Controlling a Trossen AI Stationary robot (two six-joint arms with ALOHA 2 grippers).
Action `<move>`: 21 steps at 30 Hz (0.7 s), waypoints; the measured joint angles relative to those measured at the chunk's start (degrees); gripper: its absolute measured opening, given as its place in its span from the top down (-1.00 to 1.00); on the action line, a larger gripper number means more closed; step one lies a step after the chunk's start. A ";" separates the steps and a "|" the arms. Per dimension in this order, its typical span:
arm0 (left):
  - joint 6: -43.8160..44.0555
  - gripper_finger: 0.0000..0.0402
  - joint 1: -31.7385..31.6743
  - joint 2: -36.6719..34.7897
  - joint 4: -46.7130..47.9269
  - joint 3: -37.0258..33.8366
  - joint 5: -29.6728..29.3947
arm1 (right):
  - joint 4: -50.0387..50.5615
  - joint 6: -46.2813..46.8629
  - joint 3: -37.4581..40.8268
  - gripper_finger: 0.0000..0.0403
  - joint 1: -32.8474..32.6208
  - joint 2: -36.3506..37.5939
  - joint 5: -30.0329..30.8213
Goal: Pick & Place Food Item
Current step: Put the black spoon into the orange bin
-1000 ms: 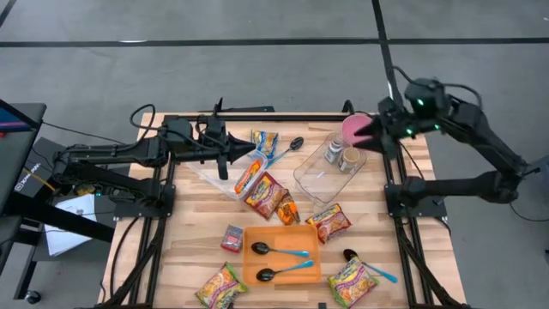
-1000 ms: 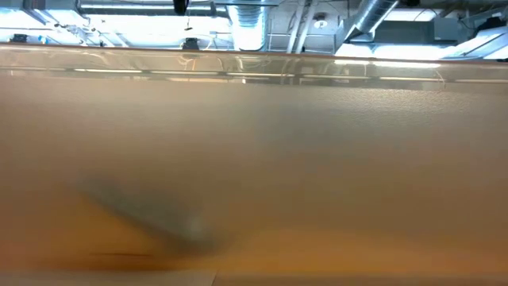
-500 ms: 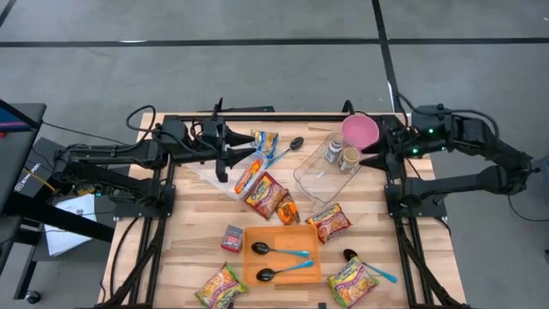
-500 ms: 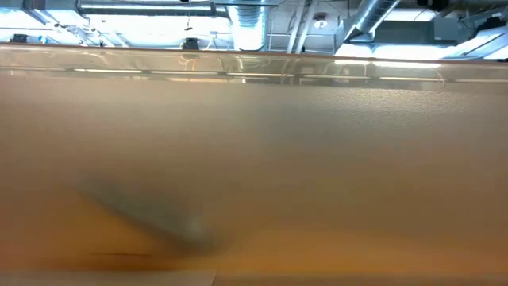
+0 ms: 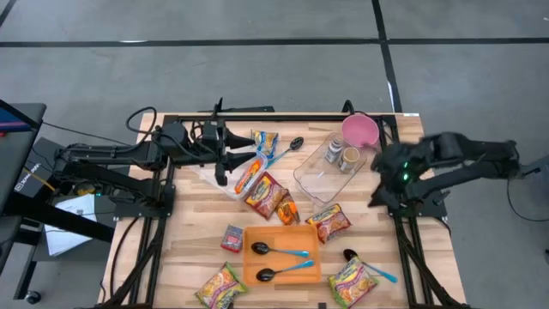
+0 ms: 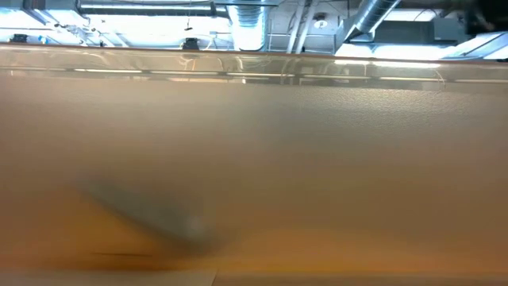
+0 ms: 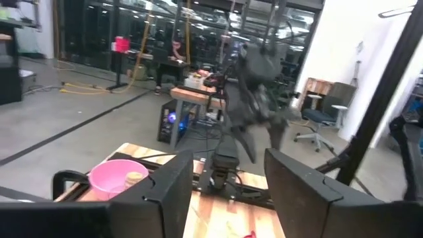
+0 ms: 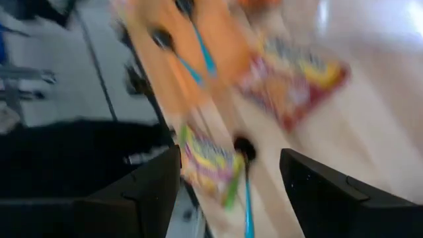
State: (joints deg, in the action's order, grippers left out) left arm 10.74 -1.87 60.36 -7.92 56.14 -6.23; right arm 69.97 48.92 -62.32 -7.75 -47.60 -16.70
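My left gripper [image 5: 242, 154] hovers level over a clear bin [image 5: 225, 178] at the table's far left. An orange food packet [image 5: 249, 174] lies in that bin. In the left wrist view its fingers [image 7: 228, 192] stand open with nothing between them. My right gripper [image 5: 380, 193] is open at the table's right edge, tipped downward, beside a second clear bin [image 5: 319, 176] that holds two jars [image 5: 340, 156]. The right wrist view, blurred, looks between its fingers [image 8: 228, 192] at a green-yellow packet [image 8: 208, 162] and a blue-handled spoon [image 8: 246, 172]. The low view is blocked by an orange blur.
Several noodle packets lie about: [image 5: 266, 196], [image 5: 328, 221], [image 5: 221, 286], [image 5: 352, 281], [image 5: 265, 142]. An orange tray [image 5: 283, 233] near the front holds two spoons. A pink bowl [image 5: 360, 130] stands at the far right, a small red packet [image 5: 232, 238] left of the tray.
My right gripper has swung from beside the pink bowl at the far right toward the table's near edge, sinking and tipping downward as its wrist rolled. My left gripper has opened over the left bin and stayed in place.
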 joint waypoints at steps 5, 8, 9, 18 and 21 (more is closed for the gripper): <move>0.11 0.16 -0.02 0.00 -0.02 0.00 -0.28 | -0.27 11.74 8.22 -0.24 -13.11 -0.08 0.04; 0.15 0.20 -0.02 0.00 -0.02 0.00 -0.28 | -3.69 18.26 12.71 -0.24 -21.45 -0.07 0.04; 0.13 0.21 0.00 0.00 -0.02 0.00 -0.26 | -5.35 20.71 14.14 -0.24 -23.87 -0.08 0.06; 0.15 0.30 -0.01 0.00 -0.02 0.00 -0.23 | -22.17 38.89 23.99 -0.24 -41.40 -3.93 4.83; 0.15 0.32 0.00 0.00 -0.02 0.00 -0.21 | -26.34 39.67 24.64 -0.24 -45.72 -8.43 7.99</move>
State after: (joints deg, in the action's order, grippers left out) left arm 10.90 -1.87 60.36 -7.94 56.14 -6.44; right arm 43.63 88.59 -37.68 -53.47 -56.03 -8.71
